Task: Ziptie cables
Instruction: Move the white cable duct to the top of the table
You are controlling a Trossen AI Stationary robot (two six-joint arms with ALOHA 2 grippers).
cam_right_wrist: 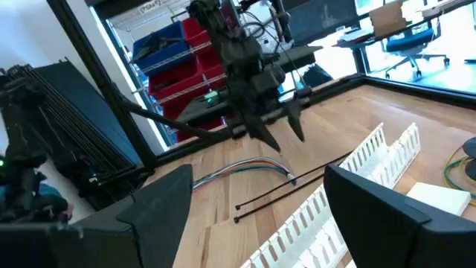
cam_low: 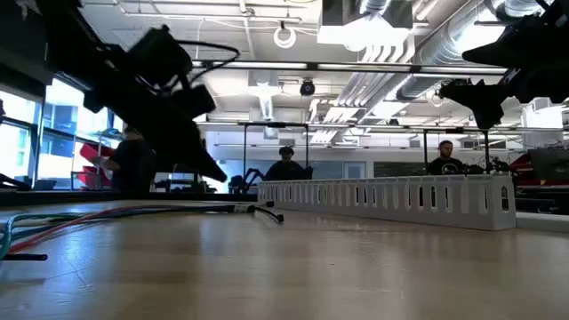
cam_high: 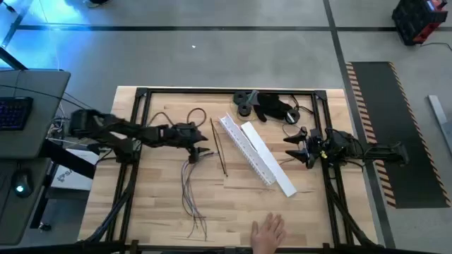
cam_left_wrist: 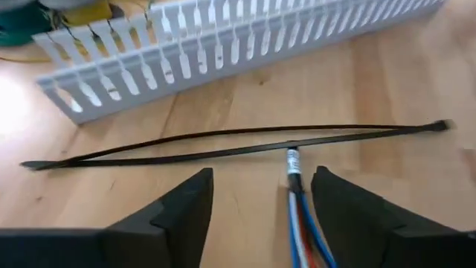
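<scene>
Fingers of the left gripper (cam_high: 203,151) stand apart with nothing between them, hanging above the table (cam_high: 141,212). Directly below the gap lies the bound end of the cables (cam_left_wrist: 296,208), a bunch of thin wires in blue, white and reddish jackets; in the high view their loose ends (cam_high: 192,201) splay out well behind the fingertips, toward the table's near edge. Just ahead of the fingertips two black zip ties (cam_left_wrist: 238,143) lie flat and almost side by side, and the tip of the bunch touches or nearly touches the nearer one. Beyond the ties lies a white slotted cable duct (cam_high: 246,149), with its flat white cover (cam_high: 267,156) alongside.

Past the duct, the right gripper (cam_high: 294,147) hovers over the table, its fingers (cam_right_wrist: 163,201) also spread wide and holding nothing. Near the back edge, beyond that gripper, sits a bulky black gadget (cam_high: 272,106). A person's hand (cam_high: 268,233) rests at the near edge of the table.
</scene>
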